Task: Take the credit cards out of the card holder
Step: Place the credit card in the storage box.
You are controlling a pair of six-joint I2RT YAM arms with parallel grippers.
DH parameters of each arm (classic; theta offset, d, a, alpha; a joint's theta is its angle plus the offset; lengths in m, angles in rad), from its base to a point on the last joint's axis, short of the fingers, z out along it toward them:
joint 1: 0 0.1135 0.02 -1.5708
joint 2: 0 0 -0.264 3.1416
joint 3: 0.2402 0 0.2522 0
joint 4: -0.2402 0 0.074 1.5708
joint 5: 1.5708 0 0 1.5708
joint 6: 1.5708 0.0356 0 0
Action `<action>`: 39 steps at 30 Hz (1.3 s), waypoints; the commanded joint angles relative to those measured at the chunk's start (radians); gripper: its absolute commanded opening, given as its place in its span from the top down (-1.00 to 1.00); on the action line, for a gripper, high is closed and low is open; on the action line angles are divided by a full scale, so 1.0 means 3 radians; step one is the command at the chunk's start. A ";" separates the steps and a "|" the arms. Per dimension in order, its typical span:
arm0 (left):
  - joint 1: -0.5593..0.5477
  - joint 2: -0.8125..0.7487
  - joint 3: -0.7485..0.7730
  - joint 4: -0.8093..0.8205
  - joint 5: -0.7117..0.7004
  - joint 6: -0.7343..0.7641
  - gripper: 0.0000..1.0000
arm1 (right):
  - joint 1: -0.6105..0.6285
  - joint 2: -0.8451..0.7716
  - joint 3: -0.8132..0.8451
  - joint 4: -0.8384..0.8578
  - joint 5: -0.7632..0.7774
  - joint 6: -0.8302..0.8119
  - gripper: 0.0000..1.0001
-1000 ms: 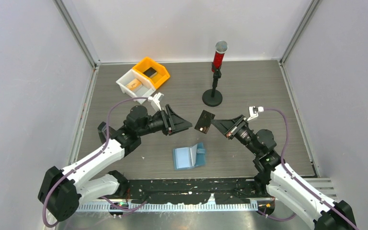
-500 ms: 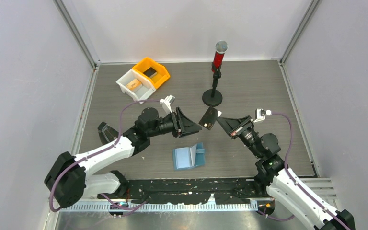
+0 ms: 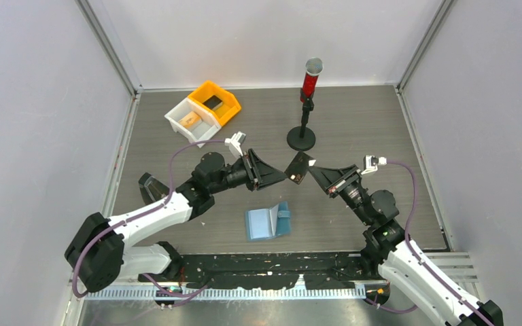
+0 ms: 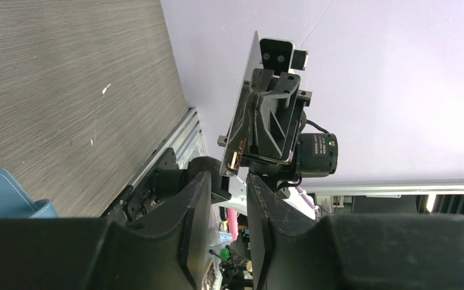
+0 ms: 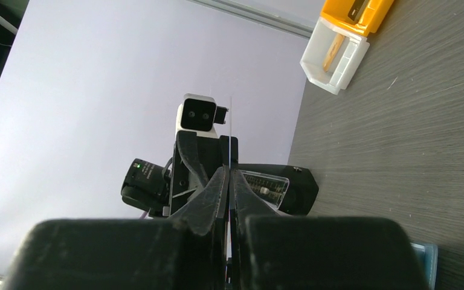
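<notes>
Fingers [image 5: 214,181] of right gripper [image 3: 310,170] are pinched flat together on dark card [image 3: 300,165], gripping the edge nearest its own wrist. Card is up in the air, tilted, clear of table [image 3: 380,136]. Right wrist view shows the card edge-on, 1 thin line rising past the fingertips.

Left gripper [image 3: 287,178] faces the right gripper tip to tip, on the card's other side. Its jaws stand narrow but parted, the gap wider than the card is thick. Left wrist view puts the card's low corner right at the mouth of that gap, between the 2 fingers [image 4: 196,205]. Cannot tell if either pad touches the card. Both wrists are raised off the surface.

Card holder [image 3: 268,222] lies on the table under the meeting tips, a bit toward the arm bases. It is light blue, lying opened, with neither gripper touching it. A corner of it shows low left in the left wrist view.

Just beyond the tips, away from the bases, is black stand [image 3: 302,139] with a round foot and red top.

Well past the left gripper's wrist, toward the far left corner, white bin [image 3: 175,122] and orange bin [image 3: 207,87] touch side by side. Tan item [image 3: 190,119] sits in the white bin, dark flat item [image 3: 212,102] in the orange bin. Both are too small to tell if they are cards.
</notes>
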 commanded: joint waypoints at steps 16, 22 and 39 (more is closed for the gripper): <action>-0.0017 -0.0057 0.0262 -0.0092 -0.0293 0.0206 1.00 | -0.0013 -0.0029 -0.0050 0.0062 -0.0065 0.0005 0.77; 0.0261 -0.0337 0.0599 -0.1069 -0.0213 0.0796 1.00 | -0.0013 -0.0046 -0.0054 0.0074 -0.0286 -0.0153 -0.09; 0.2278 0.0899 0.2966 -0.4312 0.0389 0.2911 1.00 | -0.0014 -0.0224 0.0290 -0.0730 -0.0489 -0.0755 -0.91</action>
